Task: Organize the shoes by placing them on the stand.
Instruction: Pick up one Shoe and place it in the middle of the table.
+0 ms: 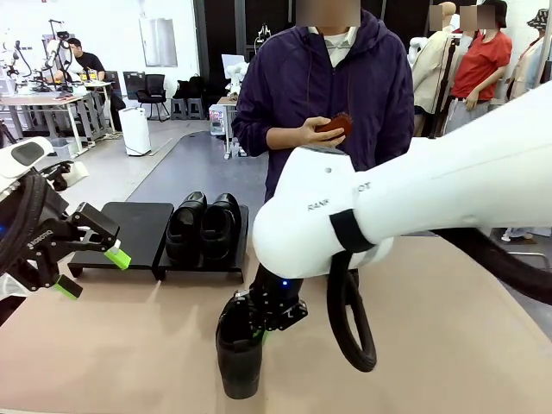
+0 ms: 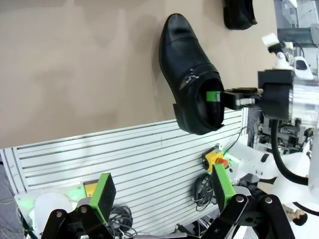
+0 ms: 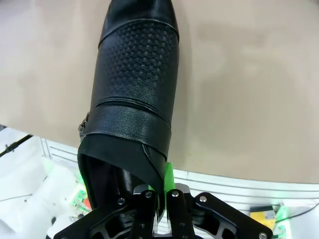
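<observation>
My right gripper is shut on the rim of one black shoe near the table's front edge. In the right wrist view the fingertips pinch the shoe's collar, with the toe pointing away. The left wrist view has that shoe on the right gripper, and another shoe lies partly in frame farther off. Two shoes stand side by side on the stand's right panel; the left panel is bare. My left gripper hangs open at the left, level with the stand's front edge, its fingers wide apart.
A person stands at the far side holding a small dark-red object in one hand. My right arm's large white link crosses the middle and hides part of the table. A ribbed metal frame lies below the table's front edge.
</observation>
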Controlling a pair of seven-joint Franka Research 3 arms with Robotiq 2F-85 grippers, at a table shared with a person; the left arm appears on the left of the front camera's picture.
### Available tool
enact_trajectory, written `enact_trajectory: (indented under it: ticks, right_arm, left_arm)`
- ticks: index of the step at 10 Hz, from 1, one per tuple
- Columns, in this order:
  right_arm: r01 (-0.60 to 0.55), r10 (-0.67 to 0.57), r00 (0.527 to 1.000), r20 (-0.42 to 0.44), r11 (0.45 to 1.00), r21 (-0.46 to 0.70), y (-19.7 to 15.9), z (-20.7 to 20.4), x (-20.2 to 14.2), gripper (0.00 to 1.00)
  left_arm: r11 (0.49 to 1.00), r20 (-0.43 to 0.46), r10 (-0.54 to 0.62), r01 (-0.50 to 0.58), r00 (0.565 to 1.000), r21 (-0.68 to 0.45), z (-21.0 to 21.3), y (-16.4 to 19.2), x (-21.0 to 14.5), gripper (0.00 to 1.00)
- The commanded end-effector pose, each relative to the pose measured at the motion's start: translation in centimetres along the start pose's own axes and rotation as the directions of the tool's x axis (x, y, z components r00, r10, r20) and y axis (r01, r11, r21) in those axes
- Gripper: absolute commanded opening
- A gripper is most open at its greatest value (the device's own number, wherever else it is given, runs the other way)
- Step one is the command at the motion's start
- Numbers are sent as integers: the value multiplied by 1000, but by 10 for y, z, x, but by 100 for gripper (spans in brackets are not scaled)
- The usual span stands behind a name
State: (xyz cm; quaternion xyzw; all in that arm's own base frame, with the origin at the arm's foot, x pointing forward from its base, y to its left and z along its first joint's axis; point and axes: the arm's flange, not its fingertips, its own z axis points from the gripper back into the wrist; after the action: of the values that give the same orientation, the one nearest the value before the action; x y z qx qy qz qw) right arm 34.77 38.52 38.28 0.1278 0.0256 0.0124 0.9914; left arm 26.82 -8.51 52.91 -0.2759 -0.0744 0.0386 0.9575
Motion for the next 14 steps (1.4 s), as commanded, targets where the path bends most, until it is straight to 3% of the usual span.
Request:
enact_trajectory:
  ticks: [1, 4, 7, 8, 9, 10, 14]
  right_arm:
    - [51, -51, 999, 14, 998, -28, 16, 0, 13, 0]
    - [144, -141, 989, 43, 988, -64, 20, -10, 21, 0]
    - [149, -146, 989, 32, 983, -107, 21, -13, 24, 0]
    - [138, -136, 990, 28, 984, -111, 22, -14, 26, 37]
    - [136, -133, 991, 31, 984, -115, 23, -14, 27, 93]
    - [126, -123, 992, 33, 986, -114, 22, -15, 26, 100]
    - [97, -95, 995, 21, 992, -84, 4, 16, 27, 100]
  left_arm:
    - [1000, -3, -3, 3, 1000, -11, -1, 3, -2, 100]
    - [1000, -3, -3, 3, 1000, -11, -1, 3, -2, 100]
    - [1000, -3, -3, 3, 1000, -11, -1, 3, -2, 100]
    - [1000, -3, -3, 3, 1000, -11, -1, 3, -2, 100]
    - [1000, -3, -3, 3, 1000, -11, -1, 3, -2, 100]
    - [1000, -3, -3, 3, 1000, -11, -1, 3, -2, 100]
    - [1000, -3, -3, 3, 1000, -11, -1, 3, -2, 100]
